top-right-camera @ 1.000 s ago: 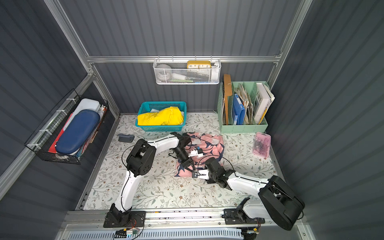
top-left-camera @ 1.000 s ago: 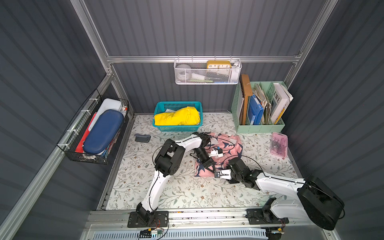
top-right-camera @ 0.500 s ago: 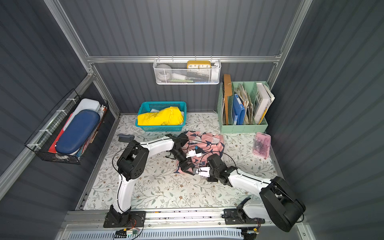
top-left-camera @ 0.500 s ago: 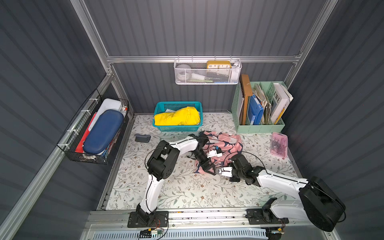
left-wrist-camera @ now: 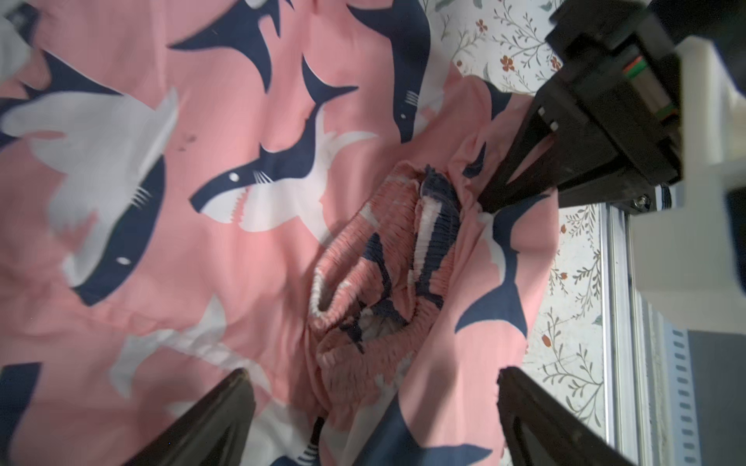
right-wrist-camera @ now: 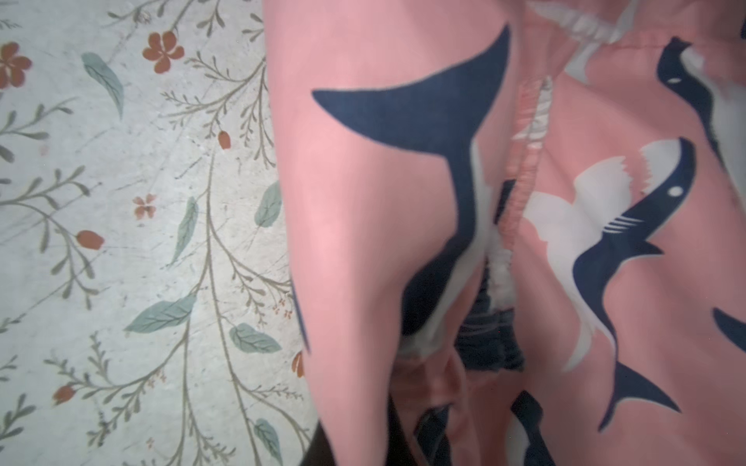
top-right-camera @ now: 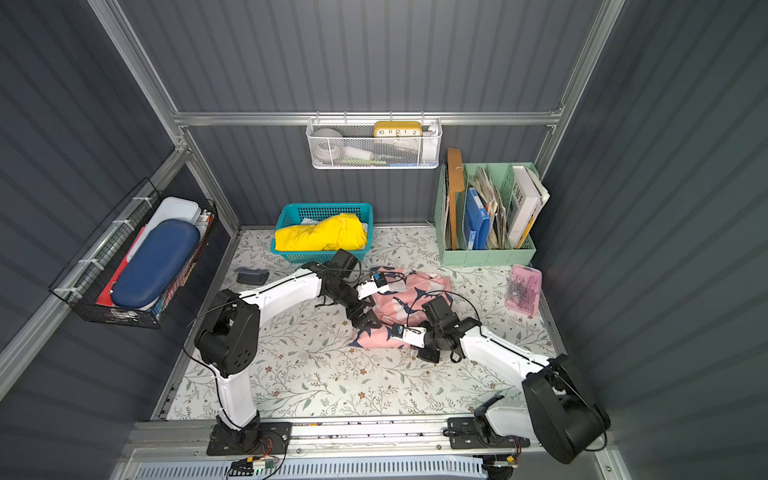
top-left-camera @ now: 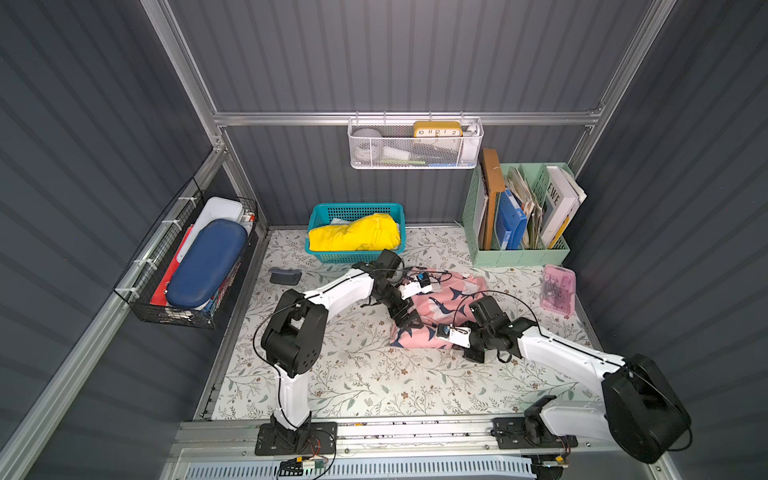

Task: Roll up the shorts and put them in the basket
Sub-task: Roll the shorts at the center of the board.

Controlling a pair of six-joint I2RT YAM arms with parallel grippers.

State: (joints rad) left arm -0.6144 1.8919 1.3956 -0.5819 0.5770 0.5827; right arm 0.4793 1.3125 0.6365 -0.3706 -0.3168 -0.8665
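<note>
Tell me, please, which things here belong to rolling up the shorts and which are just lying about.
For the job: pink shark-print fabric shorts; open left hand above them; right hand shut on them.
Lying about: teal plastic basket holding yellow cloth; pink clear plastic box; small grey plastic piece; mint green file rack; white mesh wall basket; black wire wall basket.

The shorts (top-left-camera: 436,303) are soft matt cloth, with a ribbed waistband (left-wrist-camera: 375,274). The floral tabletop (top-left-camera: 374,382) looks smooth and faintly scuffed.
</note>
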